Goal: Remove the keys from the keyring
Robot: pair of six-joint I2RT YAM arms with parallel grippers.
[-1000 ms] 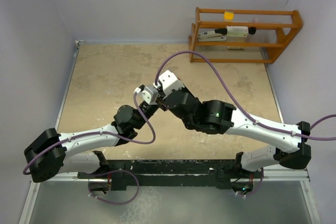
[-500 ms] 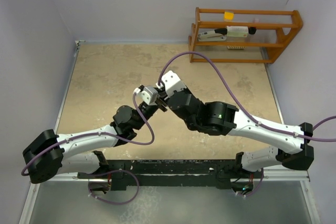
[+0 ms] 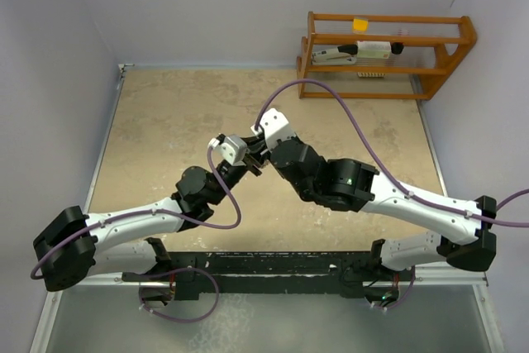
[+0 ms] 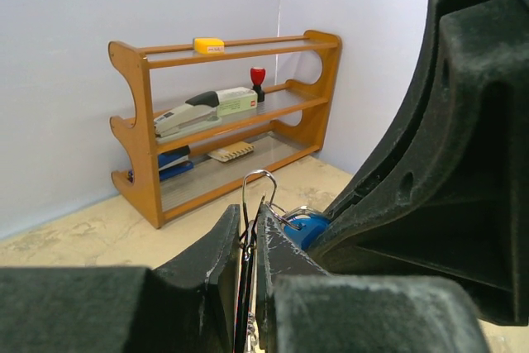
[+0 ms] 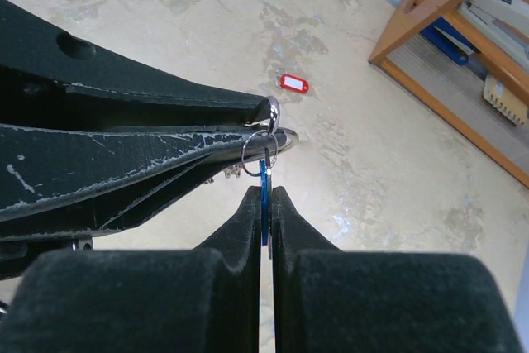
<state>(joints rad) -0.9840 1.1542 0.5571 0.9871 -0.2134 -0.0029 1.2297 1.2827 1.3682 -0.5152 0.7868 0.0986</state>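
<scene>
L gripper [image 4: 250, 233] pinched thin silver wire keyring [image 5: 274, 110]; R gripper [image 5: 264, 204] clamped blue plastic-headed key [image 5: 263, 173] just below it. Skewed tug could've yanked ring loose.

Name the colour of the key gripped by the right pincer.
The key is blue, clearest in the right wrist view.
</scene>
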